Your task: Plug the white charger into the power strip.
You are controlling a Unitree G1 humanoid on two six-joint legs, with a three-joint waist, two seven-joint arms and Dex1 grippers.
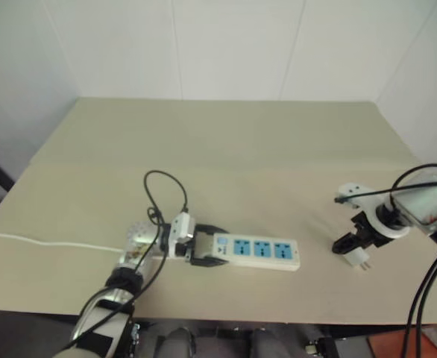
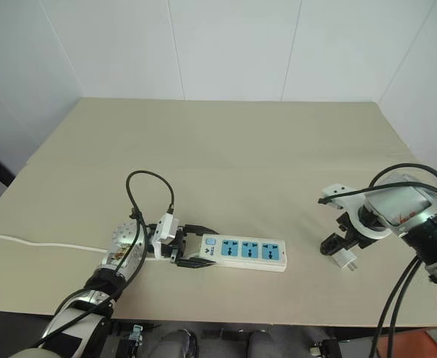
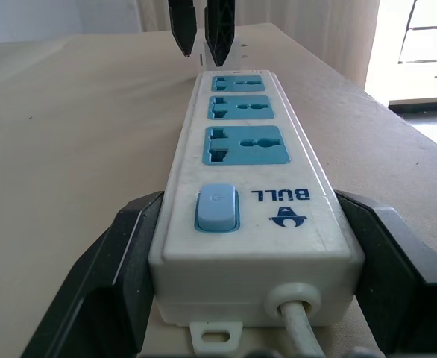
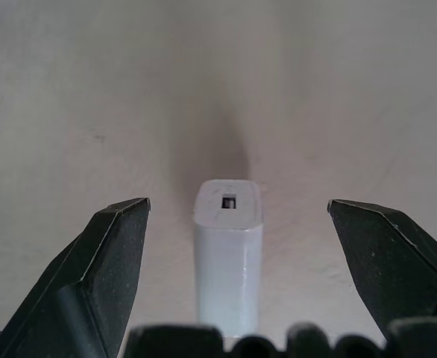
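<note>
The power strip [image 1: 259,250] lies flat near the table's front edge, its three blue socket faces up. My left gripper [image 1: 202,250] is shut on its switch end, one black finger against each long side [image 3: 121,253]. To the right, the white charger [image 1: 361,259] lies on the table with its prongs pointing toward the front edge. My right gripper [image 1: 350,242] points down over it and is open. In the right wrist view the charger [image 4: 227,253] sits between the wide-spread fingers [image 4: 114,246], touching neither.
The strip's thin white cord [image 1: 54,243] runs left along the tan table [image 1: 226,142] to its left edge. A black cable [image 1: 162,190] loops above my left wrist. White walls stand behind the table. A bare stretch of table separates strip and charger.
</note>
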